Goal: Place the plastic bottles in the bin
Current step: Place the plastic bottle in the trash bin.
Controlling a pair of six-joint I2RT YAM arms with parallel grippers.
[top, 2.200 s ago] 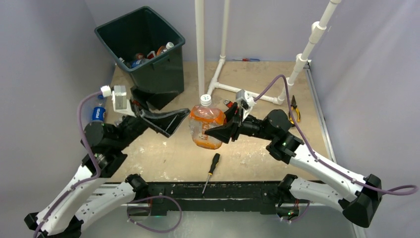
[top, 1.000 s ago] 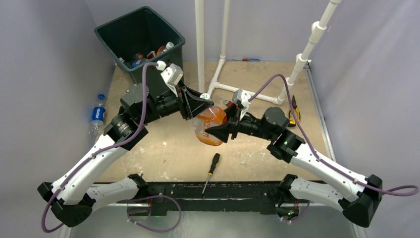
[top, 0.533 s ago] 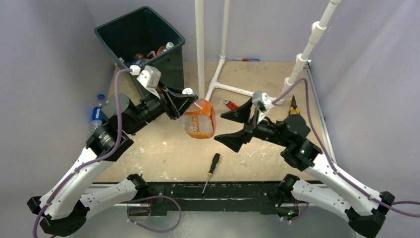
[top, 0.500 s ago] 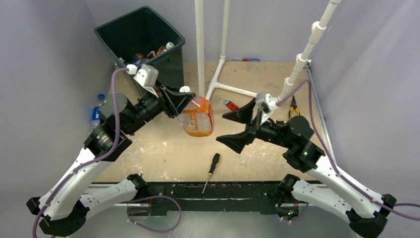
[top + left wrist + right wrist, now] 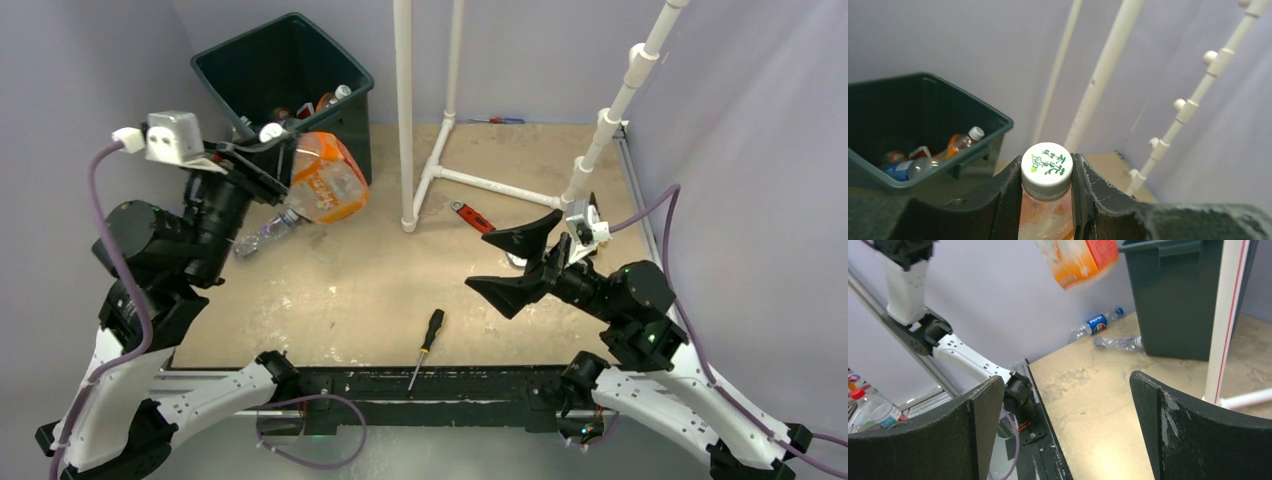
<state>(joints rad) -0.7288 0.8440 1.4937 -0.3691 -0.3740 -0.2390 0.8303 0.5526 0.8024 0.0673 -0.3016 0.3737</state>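
Note:
My left gripper [image 5: 268, 140] is shut on the neck of a clear bottle with an orange label [image 5: 325, 182], just under its white cap [image 5: 1046, 165]. It holds the bottle tilted in the air, in front of the near right side of the dark green bin [image 5: 333, 47]. Several bottles [image 5: 960, 142] lie inside the bin [image 5: 968, 97]. A crushed clear bottle [image 5: 262, 235] lies on the table by the bin's base, and a Pepsi bottle [image 5: 1096, 323] lies beyond it. My right gripper [image 5: 476, 258] hangs open and empty over the right half of the table.
A black-and-orange screwdriver [image 5: 427, 345] lies near the front edge. A red wrench [image 5: 472, 215] lies by the white pipe frame [image 5: 404, 110], which stands behind the middle of the table. The right wrist view shows the bin [image 5: 1173, 300] beside a pipe.
The right gripper let go of the orange bottle, opened wide and drew back to the right. The left arm carried the bottle up and left, from the table's middle to the bin.

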